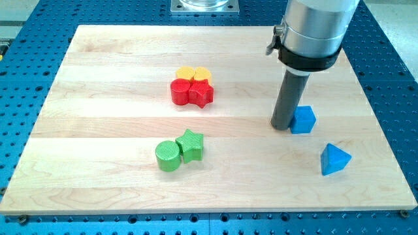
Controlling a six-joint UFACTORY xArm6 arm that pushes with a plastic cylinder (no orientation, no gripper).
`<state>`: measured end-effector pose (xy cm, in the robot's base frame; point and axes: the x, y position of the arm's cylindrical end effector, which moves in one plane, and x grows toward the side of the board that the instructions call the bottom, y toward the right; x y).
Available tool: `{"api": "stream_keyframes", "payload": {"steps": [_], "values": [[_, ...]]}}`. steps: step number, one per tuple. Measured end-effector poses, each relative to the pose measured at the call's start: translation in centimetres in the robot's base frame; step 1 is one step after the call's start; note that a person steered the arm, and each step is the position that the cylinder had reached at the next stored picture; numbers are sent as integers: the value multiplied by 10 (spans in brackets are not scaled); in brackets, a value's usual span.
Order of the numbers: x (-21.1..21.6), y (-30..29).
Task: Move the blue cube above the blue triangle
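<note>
The blue cube sits at the view's right on the wooden board. The blue triangle lies below it and a little to the right, apart from it. My tip rests on the board right at the cube's left side, touching or nearly touching it. The rod rises from there to the grey arm body at the view's top right.
A red cylinder and a red star sit together near the middle, with two yellow blocks just above them. A green cylinder and a green star sit lower down. The board's right edge is near.
</note>
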<state>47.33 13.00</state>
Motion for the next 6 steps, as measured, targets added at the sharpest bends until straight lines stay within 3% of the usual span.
{"api": "stream_keyframes", "payload": {"steps": [2, 5, 6], "values": [[-19, 21], [17, 25], [16, 1]]}}
